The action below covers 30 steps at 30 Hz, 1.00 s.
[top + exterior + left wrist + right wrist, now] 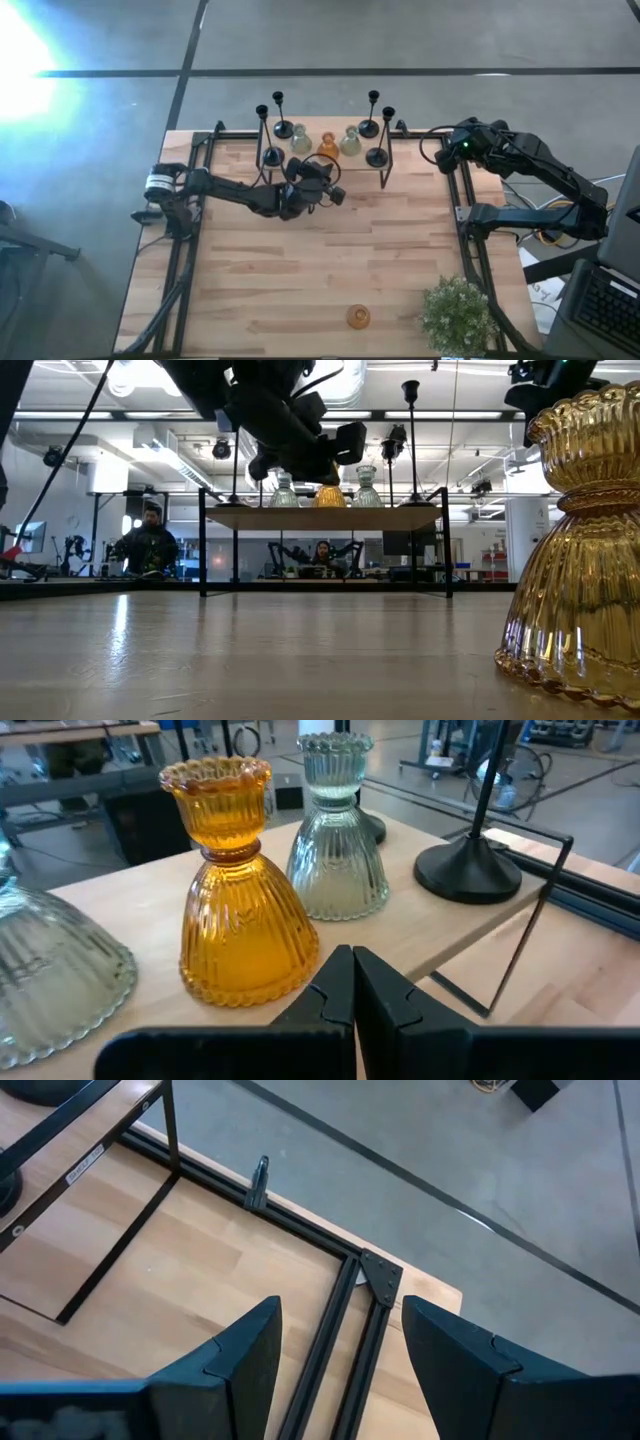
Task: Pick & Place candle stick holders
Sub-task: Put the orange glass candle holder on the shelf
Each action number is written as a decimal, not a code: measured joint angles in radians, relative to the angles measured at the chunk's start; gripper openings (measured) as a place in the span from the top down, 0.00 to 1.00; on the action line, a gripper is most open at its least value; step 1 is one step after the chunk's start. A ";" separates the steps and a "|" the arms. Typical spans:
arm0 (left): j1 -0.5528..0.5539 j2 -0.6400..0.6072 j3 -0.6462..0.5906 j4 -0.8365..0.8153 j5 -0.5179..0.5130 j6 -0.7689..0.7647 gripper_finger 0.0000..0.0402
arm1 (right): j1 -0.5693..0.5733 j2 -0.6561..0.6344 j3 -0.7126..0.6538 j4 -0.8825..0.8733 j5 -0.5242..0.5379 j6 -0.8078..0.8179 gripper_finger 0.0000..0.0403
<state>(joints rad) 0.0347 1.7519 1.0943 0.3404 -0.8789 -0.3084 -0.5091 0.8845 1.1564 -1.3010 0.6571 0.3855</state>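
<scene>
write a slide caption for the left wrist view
Left end effector, shut and empty, faces an amber glass holder on the raised shelf, beside a pale-green one.

We see the right gripper (340, 1350) with fingers (245, 1355) spread apart above the table's wooden corner (215, 1270), its black frame rail (330, 1335) between them.

My two arms, dark all over

My left arm (235, 192) is matt black with a silver band at its base; my right arm (540, 165) shows a small green light and trailing black cables.
</scene>
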 joint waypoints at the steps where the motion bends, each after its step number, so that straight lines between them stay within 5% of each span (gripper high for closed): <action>1: 0.006 0.000 0.000 0.000 0.012 0.000 1.00 | 0.000 0.000 0.000 0.001 0.000 0.000 0.50; 30: 0.100 0.000 0.000 0.005 0.081 -0.035 1.00 | 0.000 0.000 0.001 0.005 0.000 0.007 0.50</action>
<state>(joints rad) 0.1347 1.7519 1.0943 0.3450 -0.7976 -0.3433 -0.5095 0.8848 1.1572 -1.2958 0.6567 0.3923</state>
